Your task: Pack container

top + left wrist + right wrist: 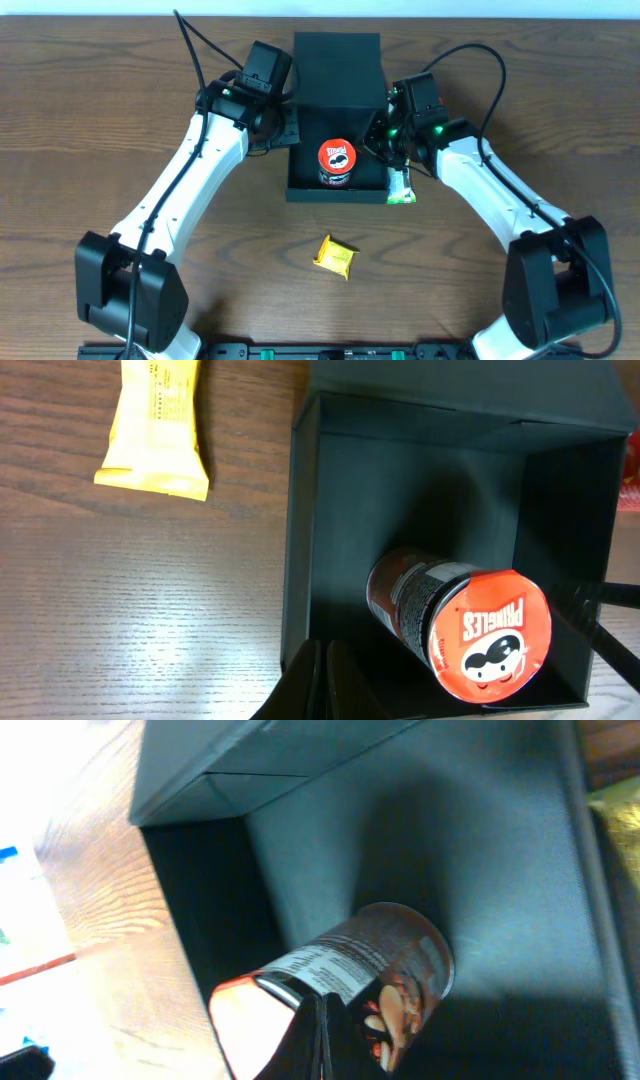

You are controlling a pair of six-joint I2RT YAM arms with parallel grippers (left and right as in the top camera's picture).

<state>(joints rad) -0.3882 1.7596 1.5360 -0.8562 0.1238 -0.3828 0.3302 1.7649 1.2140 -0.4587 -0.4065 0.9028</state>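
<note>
The container (335, 197) is a dark square box, its flip lid (337, 60) open at the back. A red-topped Pringles can (337, 160) stands inside it. My left gripper (288, 125) is at the box's left wall, fingers shut together and empty (325, 680), beside the can (480, 630) and the wall (300, 540). My right gripper (383, 135) is over the box's right side, fingers shut (322, 1040), just to the right of and slightly behind the can (370, 970) inside the box (480, 850).
A yellow snack packet (336, 256) lies on the wooden table in front of the box, and shows in the left wrist view (155, 430). A green packet (401, 185) lies against the box's right front corner, under my right arm.
</note>
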